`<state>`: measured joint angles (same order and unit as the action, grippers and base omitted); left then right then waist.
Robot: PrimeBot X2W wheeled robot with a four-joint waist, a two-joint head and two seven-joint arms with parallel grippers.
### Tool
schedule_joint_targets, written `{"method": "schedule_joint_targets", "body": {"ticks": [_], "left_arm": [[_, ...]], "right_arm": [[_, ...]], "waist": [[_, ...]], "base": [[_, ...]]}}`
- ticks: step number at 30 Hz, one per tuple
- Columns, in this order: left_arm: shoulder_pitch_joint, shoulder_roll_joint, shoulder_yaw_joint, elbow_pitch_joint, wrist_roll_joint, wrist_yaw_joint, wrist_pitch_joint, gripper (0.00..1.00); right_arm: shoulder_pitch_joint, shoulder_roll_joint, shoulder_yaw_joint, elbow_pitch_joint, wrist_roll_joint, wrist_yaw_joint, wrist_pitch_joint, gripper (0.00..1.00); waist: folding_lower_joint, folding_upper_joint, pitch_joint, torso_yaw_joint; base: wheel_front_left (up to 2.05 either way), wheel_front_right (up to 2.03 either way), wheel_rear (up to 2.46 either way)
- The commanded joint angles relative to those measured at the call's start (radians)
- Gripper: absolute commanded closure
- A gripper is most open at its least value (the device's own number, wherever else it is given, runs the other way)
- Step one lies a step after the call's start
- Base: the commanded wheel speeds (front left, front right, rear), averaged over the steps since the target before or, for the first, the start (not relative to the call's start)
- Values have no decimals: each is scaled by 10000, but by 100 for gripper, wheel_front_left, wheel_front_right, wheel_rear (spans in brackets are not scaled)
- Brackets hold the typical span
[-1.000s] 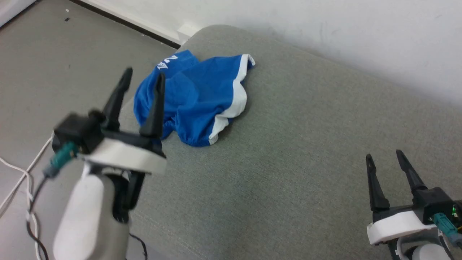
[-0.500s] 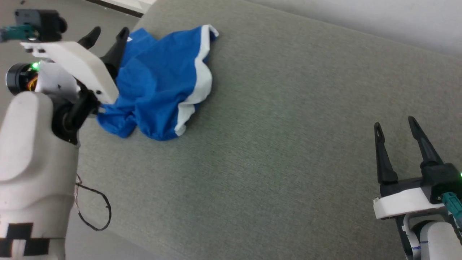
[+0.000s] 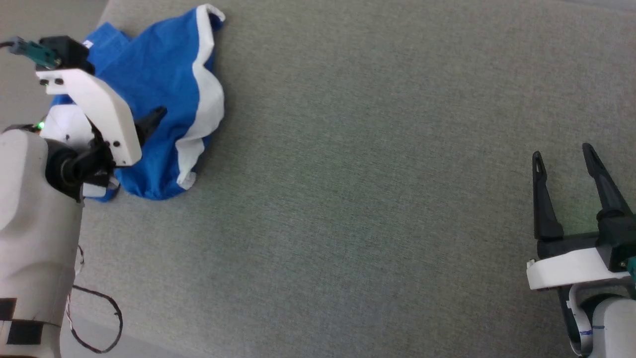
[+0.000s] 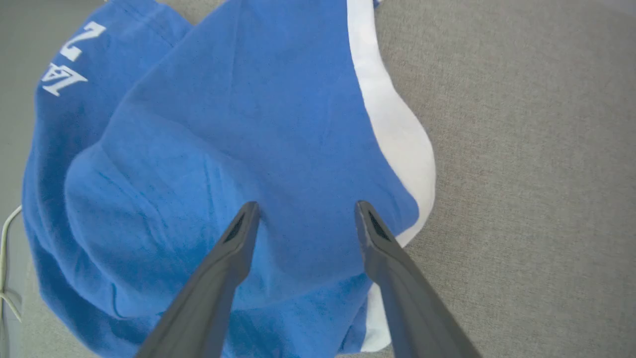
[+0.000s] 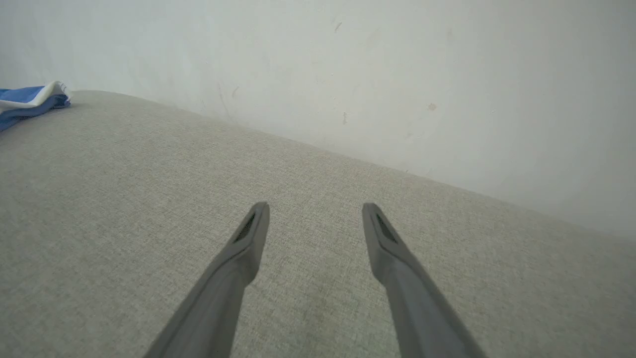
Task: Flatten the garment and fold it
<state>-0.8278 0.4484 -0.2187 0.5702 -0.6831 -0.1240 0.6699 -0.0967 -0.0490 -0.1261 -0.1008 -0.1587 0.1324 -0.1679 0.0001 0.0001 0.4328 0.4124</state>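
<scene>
L claw (image 4: pixel 306 206) is wide open, nothing held, fingers pointing down over the blue middle of the garment (image 3: pixel 154 74); we can't tell if the tips touch the cloth. A sec ago that claw stood short of the heap w/ fingers raised; now it's above it. The head cam has also dipped, so the whole view has shifted. The heap itself looks the same: crumpled, white band (image 3: pixel 208 99) curving down its right side, white lettering (image 4: pixel 69 64) at its far left. R claw (image 3: pixel 562 151) is open as before, empty, well apart from the garment, over bare cloth. Everything sits on a grey upholstered seat (image 3: pixel 372 199) against a pale wall (image 5: pixel 348 74). The garment lies at the seat's left end, w/ its left side right at the edge, floor (image 3: pixel 20 20) beyond. A black cable (image 3: pixel 117 318) loops below the seat's near-left edge. Between the heap and R claw we've a broad bare stretch of seat.
</scene>
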Motion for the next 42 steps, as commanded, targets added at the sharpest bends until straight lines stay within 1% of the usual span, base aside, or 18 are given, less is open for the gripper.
{"method": "schedule_joint_targets", "body": {"ticks": [1, 8, 9, 10, 11, 12, 16, 17, 21, 26, 29, 34, 37, 39, 42], "left_arm": [[-19, 29, -149, 205, -23, -66, 214, 0], [175, 288, -542, 919, 306, 22, 590, 0], [205, 283, -576, 993, 313, 19, 572, 13], [243, 279, -630, 1048, 338, 12, 503, 51], [297, 262, -690, 1096, 350, 2, 403, 67], [348, 217, -706, 1132, 294, -9, 260, 100], [397, 227, -664, 1228, 52, -41, -311, 100], [397, 227, -664, 1228, 52, -41, -311, 100], [232, 427, -621, 1162, -161, -58, -863, 100], [-57, 867, -865, 579, -421, -64, -1299, 100], [-297, 1219, -991, 84, -547, -65, -1373, 100], [-675, 1686, -1320, -994, -412, -65, -1411, 100], [-898, 1822, -1589, -1850, -379, -66, -1263, 100], [-1060, 1957, -1926, -2556, -350, -66, -1073, 100], [-1332, 2005, -2373, -3563, -494, -66, -803, 100]], "right_arm": [[-63, -12, 6, -98, -50, -17, 14, 0], [-202, -12, 88, -187, -103, -17, 94, 0], [-211, -12, 95, -190, -97, -17, 97, 0], [-216, -12, 100, -185, -86, -17, 94, 0], [-215, -12, 105, -175, -75, -17, 88, 0], [-208, -12, 106, -159, -61, -17, 80, 0], [-196, -12, 99, -21, 18, -17, 12, 0], [-196, -12, 99, -21, 18, -17, 12, 0], [-182, -12, 91, 235, 194, -17, -146, 0], [-146, -12, 197, 720, 616, -17, -439, 0], [-144, -12, 236, 1033, 889, -17, -616, 0], [-75, -12, 235, 1522, 1342, -17, -832, 0], [11, -12, 207, 1779, 1613, -17, -899, 0], [76, -12, 203, 1899, 1771, -17, -921, 0], [170, -12, 92, 1879, 1978, -17, -932, 0]], "waist": [[-1, -1, 343, -290], [-1, -1, 490, -365], [-1, -1, 499, -369], [-1, -1, 501, -374], [-1, -1, 497, -382], [-1, -1, 488, -386], [-1, -1, 349, -405], [-1, -1, 349, -405], [-1, -1, 18, -431], [-1, -1, -642, -534], [-1, -1, -1078, -647], [-1, -1, -1788, -895], [-1, -1, -2172, -1084], [-1, -1, -2409, -1242], [-1, -1, -2756, -1493]], "base": [[0, 0, 0], [0, 0, 0], [0, 0, 0], [0, 0, 0], [0, 0, 0], [0, 0, 0], [0, 0, 0], [0, 0, 0], [0, 0, 0], [0, 0, 0], [0, 0, 0], [0, 0, 0], [0, 0, 0], [0, 0, 0], [0, 0, 0]]}}
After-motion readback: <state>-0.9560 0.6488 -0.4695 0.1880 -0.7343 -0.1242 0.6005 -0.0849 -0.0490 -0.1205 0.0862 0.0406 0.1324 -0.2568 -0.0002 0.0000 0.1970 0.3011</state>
